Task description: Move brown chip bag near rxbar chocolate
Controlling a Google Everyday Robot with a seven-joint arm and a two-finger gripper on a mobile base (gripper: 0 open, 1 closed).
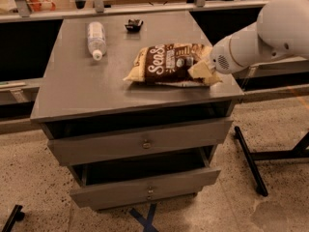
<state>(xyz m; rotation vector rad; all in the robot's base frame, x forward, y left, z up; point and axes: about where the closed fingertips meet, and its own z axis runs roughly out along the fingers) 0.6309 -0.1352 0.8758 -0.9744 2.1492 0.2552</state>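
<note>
Gripper (210, 65) at centre right meets the brown chip bag (166, 64) mid-frame; we cannot tell its grip. Next, we judge, carry the bag toward rxbar chocolate (133, 24), upper centre

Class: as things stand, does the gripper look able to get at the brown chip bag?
Likely yes: the gripper sits against the brown chip bag at its pale end nearest the arm. Nothing stands between them, and the bottle lies well apart.

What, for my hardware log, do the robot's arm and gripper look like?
The arm is smooth, rounded white shell; its wrist bears a small grey dotted grille. No cables show. The gripper, at the brown chip bag's tan end, is mostly hidden.
</note>
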